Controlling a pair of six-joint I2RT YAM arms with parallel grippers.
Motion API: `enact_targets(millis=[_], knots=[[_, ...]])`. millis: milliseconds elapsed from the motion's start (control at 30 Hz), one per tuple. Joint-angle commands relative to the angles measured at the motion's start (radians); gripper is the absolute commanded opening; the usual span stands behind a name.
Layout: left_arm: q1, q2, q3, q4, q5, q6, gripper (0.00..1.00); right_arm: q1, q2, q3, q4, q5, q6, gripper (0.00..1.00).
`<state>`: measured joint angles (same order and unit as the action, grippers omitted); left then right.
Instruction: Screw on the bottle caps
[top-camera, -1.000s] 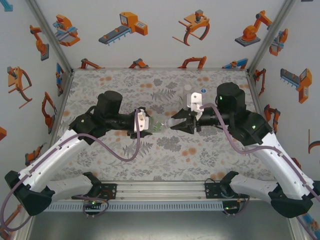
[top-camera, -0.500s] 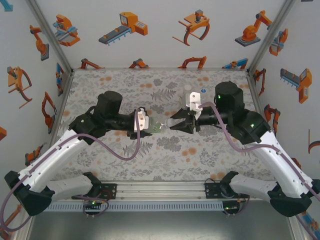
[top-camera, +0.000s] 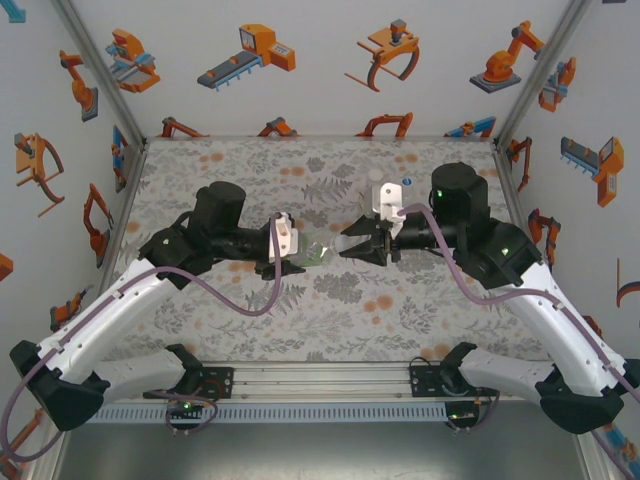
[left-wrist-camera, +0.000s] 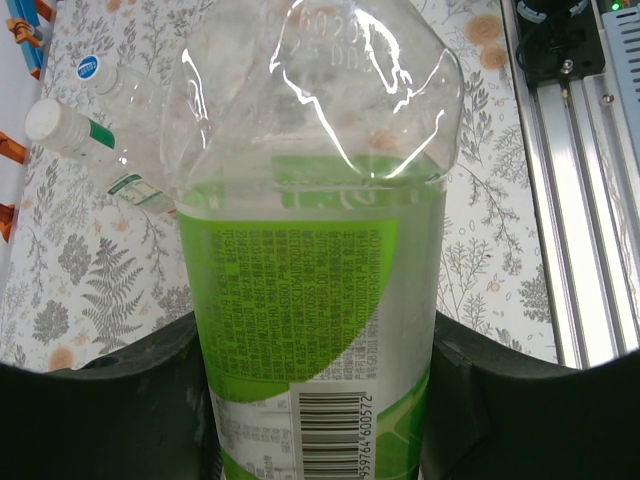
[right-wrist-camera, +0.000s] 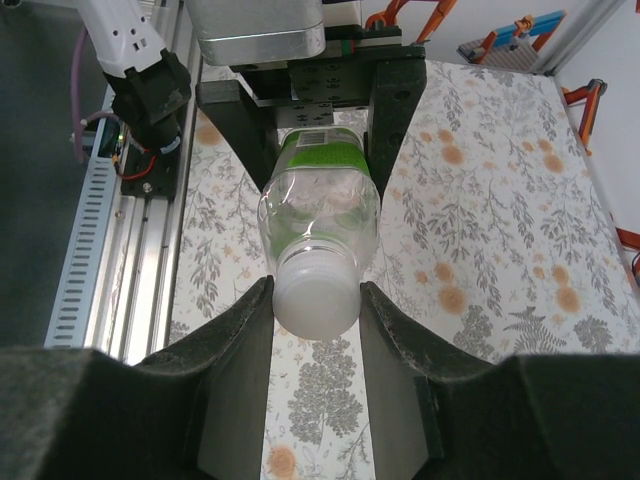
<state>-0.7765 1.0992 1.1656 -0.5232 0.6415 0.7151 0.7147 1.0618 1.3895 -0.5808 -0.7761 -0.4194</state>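
A clear bottle with a white-and-green label (left-wrist-camera: 310, 250) is held tilted above the table between both arms. My left gripper (left-wrist-camera: 315, 400) is shut on its labelled body, one dark finger (left-wrist-camera: 120, 400) on each side. In the right wrist view the bottle (right-wrist-camera: 320, 200) points at the camera, with a white cap (right-wrist-camera: 316, 292) on its neck. My right gripper (right-wrist-camera: 316, 300) is shut on that cap, and both pads touch its sides. From above, the left gripper (top-camera: 300, 252), bottle (top-camera: 318, 250) and right gripper (top-camera: 350, 245) meet mid-table.
Two more bottles stand at the back right of the table, one with a white cap (left-wrist-camera: 50, 120) and one with a blue cap (left-wrist-camera: 88, 68); the blue cap (top-camera: 407, 183) peeks out behind the right wrist. The aluminium rail (right-wrist-camera: 110, 250) runs along the near edge.
The right wrist and both grippers have hardly moved. The bottle stays held between them.
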Motion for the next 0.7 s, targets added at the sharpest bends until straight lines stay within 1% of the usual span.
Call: enact_targets(millis=[0, 200, 300, 500, 667], knots=[[-0.012, -0.016, 0.036, 0.075, 0.06, 0.025, 0.0, 0.012, 0.03, 0.019, -0.007, -0.065, 0.041, 0.19], [-0.012, -0.024, 0.028, 0.085, 0.056, 0.027, 0.0, 0.014, 0.052, 0.022, 0.0, -0.106, 0.107, 0.16], [-0.013, -0.035, 0.003, 0.13, 0.039, 0.004, 0.0, 0.014, 0.048, 0.002, 0.042, -0.051, 0.174, 0.13], [-0.012, -0.039, -0.033, 0.187, -0.041, -0.026, 0.0, 0.014, 0.048, -0.061, 0.172, 0.085, 0.434, 0.07], [-0.012, -0.024, -0.04, 0.187, -0.103, -0.017, 0.0, 0.013, 0.065, -0.081, 0.206, 0.19, 0.685, 0.03]])
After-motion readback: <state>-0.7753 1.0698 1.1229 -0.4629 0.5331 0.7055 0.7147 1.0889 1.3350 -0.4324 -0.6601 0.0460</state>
